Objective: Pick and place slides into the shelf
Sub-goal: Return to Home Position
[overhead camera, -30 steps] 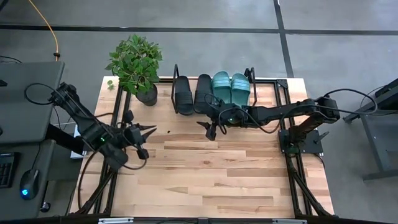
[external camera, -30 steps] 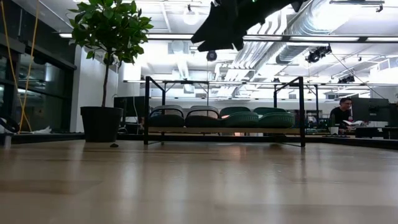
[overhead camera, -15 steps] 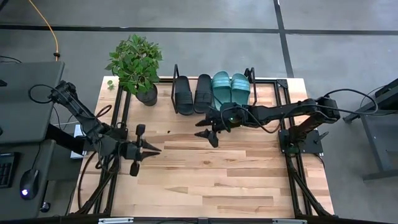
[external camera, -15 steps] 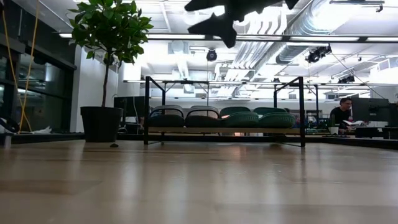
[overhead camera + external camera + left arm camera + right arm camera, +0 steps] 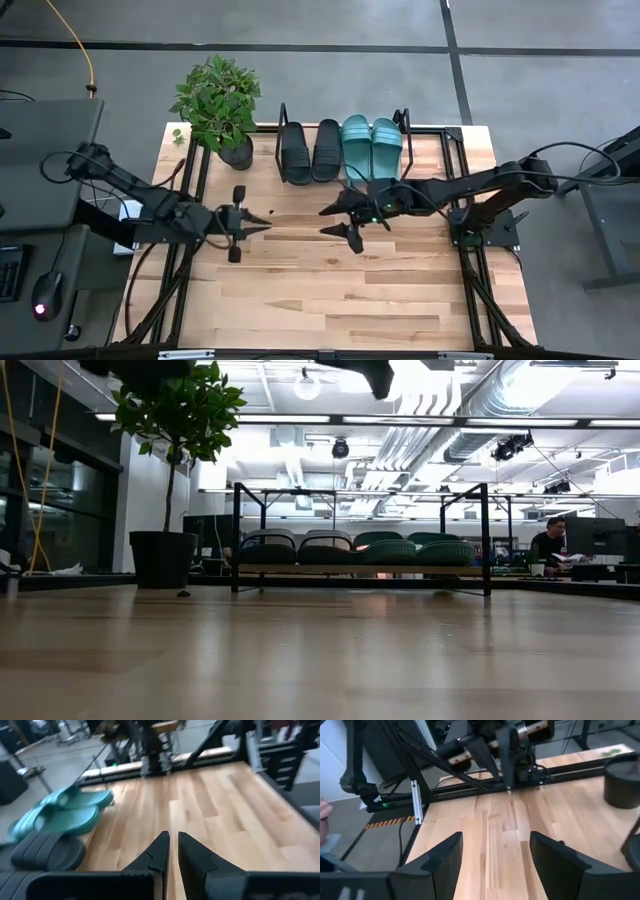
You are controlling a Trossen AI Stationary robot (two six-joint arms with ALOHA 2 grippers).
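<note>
Wood-plank surface [image 5: 350,290], open workshop room behind, a person seated far off at a desk [image 5: 552,545]. Job looks finished: all four slides sit on the shelf [image 5: 405,125], none left on the surface.

Left arm [image 5: 150,205] reaches in high over the surface. Left jaws are nearly pressed together, only a thin slit between them, holding nothing. Right arm [image 5: 470,183] stretches across from the other side. Right jaws are spread wide, also empty. Both sets of tips point toward each other across bare planks, apart.

Key relation: the slides lie beyond the right jaws, toward the far edge, close to them. The two teal slides [image 5: 370,147] are almost straight past the right jaws, the two black slides [image 5: 310,151] next over, toward the left jaws' side. All four lie side by side, long axes across the shelf board, running away from the jaws. Right arm is clearly nearer; the left jaws are well apart from the shelf, with the potted plant [image 5: 215,100] beyond them.

My read: only pulling both arms home remains, and the right one should draw away from the shelf without clipping its end frame.
</note>
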